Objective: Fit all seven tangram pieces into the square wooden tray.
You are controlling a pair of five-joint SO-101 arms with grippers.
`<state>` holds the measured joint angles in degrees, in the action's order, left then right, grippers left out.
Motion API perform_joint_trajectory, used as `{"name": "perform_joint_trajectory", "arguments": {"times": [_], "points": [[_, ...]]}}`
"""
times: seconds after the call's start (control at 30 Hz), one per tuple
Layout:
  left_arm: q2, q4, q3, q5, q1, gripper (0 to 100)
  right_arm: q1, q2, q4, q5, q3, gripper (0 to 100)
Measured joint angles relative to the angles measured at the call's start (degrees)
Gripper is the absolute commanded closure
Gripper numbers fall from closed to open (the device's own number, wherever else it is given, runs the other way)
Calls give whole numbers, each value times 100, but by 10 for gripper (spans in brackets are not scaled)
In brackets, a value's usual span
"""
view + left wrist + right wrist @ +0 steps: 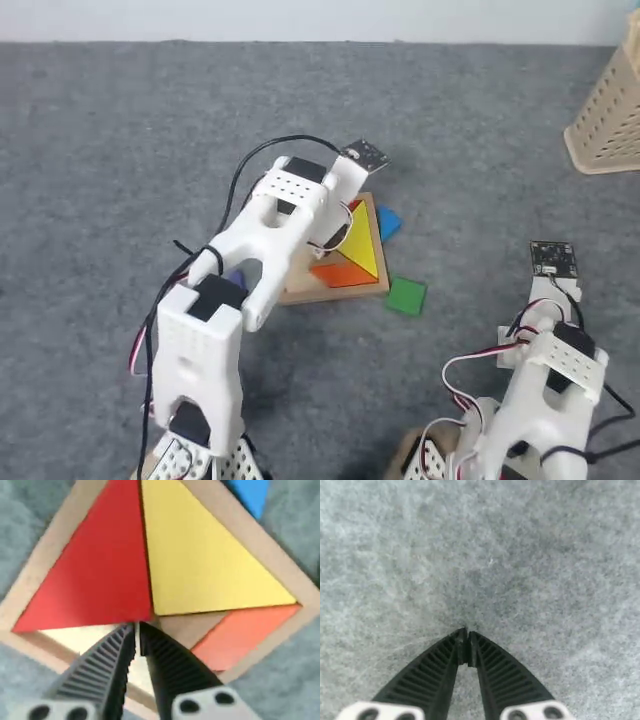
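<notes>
Hovering low over the square wooden tray (350,291), the left tool (136,626) is clenched on nothing. Its tips sit where the red triangle (95,575) and the yellow triangle (200,560) meet at the tray's middle. An orange piece (240,632) lies seated along the rim beside the yellow one, with bare tray floor between it and the tips. A pale cream shape (80,637) under the tool may be another piece; I cannot tell for certain.

The task looks partly done, with loose pieces to fetch. A clean step would be to lift straight up, so the clenched tips do not drag the seated triangles, and to release the tool only once clear of the tray.

A green square (407,296) rests on the table just right of the tray's near corner, and a blue piece (388,222) lies just beside its right edge, farther back. The left arm overhangs the tray's left half. The right tool (466,632), clenched and empty, hangs over bare grey table at the near right. A perforated wooden holder (605,110) stands well apart at the far right.
</notes>
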<state>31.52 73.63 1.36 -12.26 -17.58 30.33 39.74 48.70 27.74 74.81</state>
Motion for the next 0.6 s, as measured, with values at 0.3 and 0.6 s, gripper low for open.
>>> {"name": "perform_joint_trajectory", "arguments": {"times": [0.3,0.6], "points": [[141,519,598,0,-290,989,0,0,0,97,0,992],[-774,2031,2040,35,1187,988,0,0,0,97,0,992]]}}
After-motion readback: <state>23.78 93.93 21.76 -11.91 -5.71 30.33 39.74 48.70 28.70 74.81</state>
